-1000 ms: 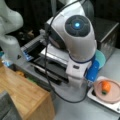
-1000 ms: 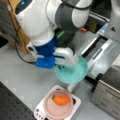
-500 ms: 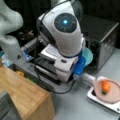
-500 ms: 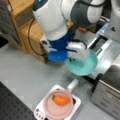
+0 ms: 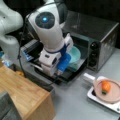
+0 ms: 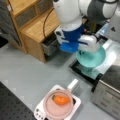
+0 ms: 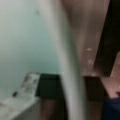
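1. Pan [image 6: 58, 106], lower middle of a front view: round, shallow, pink and matte, with a stubby pale handle. It sits on a white square hotplate [image 6: 76, 105] with rounded corners. In it lies a carrot [image 6: 60, 100], orange, smooth, green at one end. Seen also at lower right in a front view [image 5: 110, 91].
2. Tabletop [image 6: 27, 72]: grey, flat, dull finish.
3. Cabinet [image 5: 22, 95], lower left in a front view: light wood, boxy, plain grain.
4. Gripper [image 6: 83, 46], centre of a front view: white housing with blue parts, at the near rim of the bowl. In the wrist view the pale rim runs down between two dark fingers [image 7: 48, 86], so the gripper reads as closed on the rim, holding the bowl.
5. Bowl [image 6: 91, 57]: teal, round, smooth, plastic-looking. It hangs tilted above the open door [image 5: 72, 73] of the oven, at the mouth of the cavity; also seen at centre in a front view [image 5: 75, 55]. Judged: bowl lifted and brought to the oven, not yet set down.
6. Oven [image 5: 100, 37], upper right of a front view: boxy, dark brushed metal, two black knobs on its front panel.
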### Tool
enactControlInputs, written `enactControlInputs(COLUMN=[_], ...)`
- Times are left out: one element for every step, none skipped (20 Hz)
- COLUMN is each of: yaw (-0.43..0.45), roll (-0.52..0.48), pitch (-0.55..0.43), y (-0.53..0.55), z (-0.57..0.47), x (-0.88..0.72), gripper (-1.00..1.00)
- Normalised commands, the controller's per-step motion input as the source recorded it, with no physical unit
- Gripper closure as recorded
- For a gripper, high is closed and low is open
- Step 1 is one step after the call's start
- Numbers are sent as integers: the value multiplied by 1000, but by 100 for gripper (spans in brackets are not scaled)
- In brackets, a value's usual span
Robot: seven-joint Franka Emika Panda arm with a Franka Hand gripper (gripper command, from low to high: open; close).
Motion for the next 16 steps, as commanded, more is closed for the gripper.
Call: enactControlInputs(yaw=[-181,-176,-169,-166,-166,-158,-188,-195,-207,-220,-231,-236,-240,-241,-242,-243], roll=[57,62,67,68,67,62,80,81,85,89,102,93,78,64,47,36], pitch=[-317,-312,-300,-290,-277,-268,-275,-277,-282,-285,-293,-289,-285,-285,-278,-280], y=[168,196,226,262,301,317,343,348,375,401,424,432,417,389,346,295], z=[-126,-125,-131,-132,-138,-138,-140,-140,-143,-148,-154,-157,-152,-145,-135,-129], x=[-334,-299,-300,-297,-317,-322,-329,-332,-347,-365,-390,-418,-439,-447,-452,-457], gripper=[100,100,100,100,100,100,100,100,100,100,100,100,100,100,100,100])
